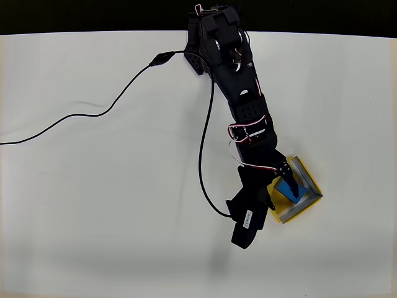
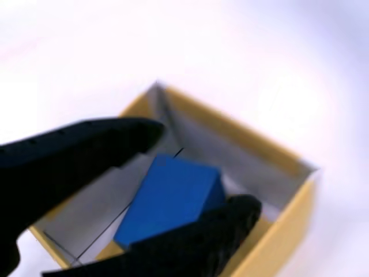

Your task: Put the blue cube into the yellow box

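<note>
The black arm (image 1: 239, 93) reaches across the white surface (image 1: 93, 205) from the top edge of the overhead view, its tool (image 1: 286, 180) positioned over the yellow box (image 1: 309, 180) at lower right. In the wrist view, the blue cube (image 2: 170, 199) sits between the two black fingers (image 2: 86, 147) of the tool (image 2: 199, 173), inside the walls of the yellow box (image 2: 288, 219). The fingers appear open, with a gap between the upper finger and the cube. Whether the cube rests on the box floor cannot be determined. A black cable (image 1: 93, 112) lies across the surface at left.
</note>
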Tool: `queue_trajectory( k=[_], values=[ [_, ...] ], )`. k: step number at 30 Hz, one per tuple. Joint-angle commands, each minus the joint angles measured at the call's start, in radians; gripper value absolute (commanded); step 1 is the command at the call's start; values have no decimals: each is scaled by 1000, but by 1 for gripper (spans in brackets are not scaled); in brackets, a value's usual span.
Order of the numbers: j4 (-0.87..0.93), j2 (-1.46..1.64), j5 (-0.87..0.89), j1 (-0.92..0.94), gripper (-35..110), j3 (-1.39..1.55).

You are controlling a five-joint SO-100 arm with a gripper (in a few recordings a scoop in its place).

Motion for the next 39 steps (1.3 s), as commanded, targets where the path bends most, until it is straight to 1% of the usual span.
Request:
queue_trajectory(
  k=[1,6,12,17,21,26,32,36,39],
  values=[
    [107,236,26,52,18,-121],
    [333,394,86,144,12,-83],
    [460,658,86,232,12,161],
    [506,844,110,273,9,370],
    [598,951,83,321,8,485],
    [670,1135,63,371,7,667],
    [828,1335,29,411,6,841],
    [1009,1425,40,410,2,861],
    [1161,1482,43,388,3,861]
  ],
)
